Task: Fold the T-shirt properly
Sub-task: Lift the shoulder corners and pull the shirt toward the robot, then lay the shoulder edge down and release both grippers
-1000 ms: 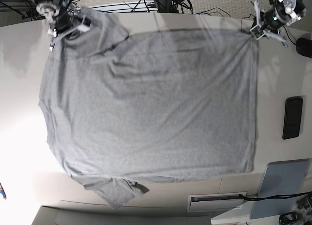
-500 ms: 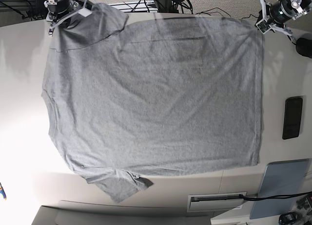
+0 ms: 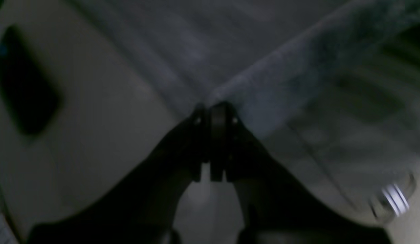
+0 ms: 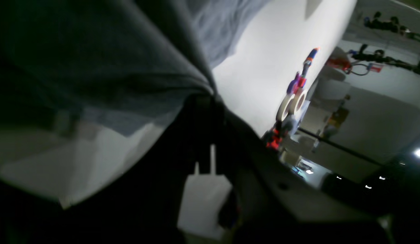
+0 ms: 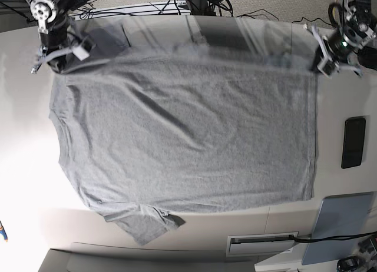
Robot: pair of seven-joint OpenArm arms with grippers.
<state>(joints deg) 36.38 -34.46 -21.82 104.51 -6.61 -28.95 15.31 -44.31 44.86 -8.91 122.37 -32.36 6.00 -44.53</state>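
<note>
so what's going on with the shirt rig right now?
Two arms are holding the grey T-shirt by its far edge. The left gripper is shut on a hem corner, and the right gripper is shut on the shoulder end near the sleeve. The shirt lies spread, plain side up, across the white table, with its other sleeve short of the near edge. No fold made yet. A black phone sits beside the hem.

Heather-grey T-shirt (image 5: 182,142) spread wide and plain side up on the white table, far edge raised and blurred, corners pinched up at both ends, near sleeve lying short of the table's front edge, light diagonal creases seen
</note>
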